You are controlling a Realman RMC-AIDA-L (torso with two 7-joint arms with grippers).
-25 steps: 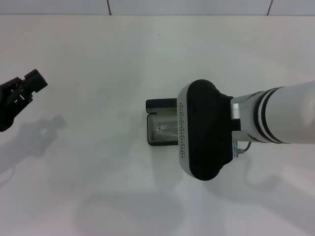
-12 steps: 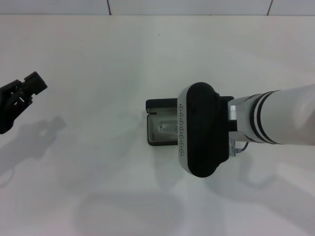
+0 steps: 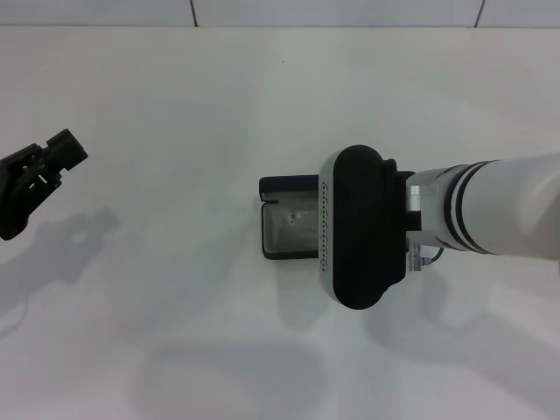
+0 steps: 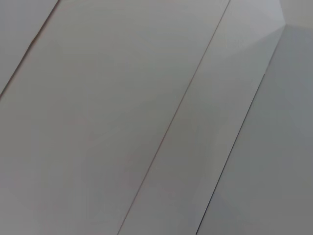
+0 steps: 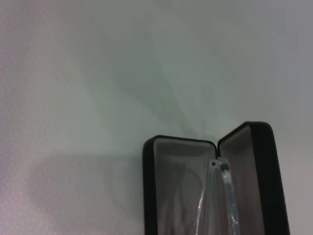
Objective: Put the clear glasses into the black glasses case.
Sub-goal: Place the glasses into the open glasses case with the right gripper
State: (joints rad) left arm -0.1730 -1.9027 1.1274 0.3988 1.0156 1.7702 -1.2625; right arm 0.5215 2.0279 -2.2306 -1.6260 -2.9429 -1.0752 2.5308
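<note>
The black glasses case lies open in the middle of the white table, its lid laid back on the far side. My right arm's black wrist housing hangs over the case's right part and hides the right gripper beneath it. In the right wrist view the open case shows its grey lining, and the clear glasses lie along the hinge between the two halves. A small glint of the clear glasses shows inside the case in the head view. My left gripper is parked far off at the left.
The white table runs back to a tiled wall. The left wrist view shows only wall panels.
The right arm's wrist housing has shifted slightly right and looks a little smaller. The glint of the glasses inside the case has moved a little toward the lid. The left gripper has hardly moved.
</note>
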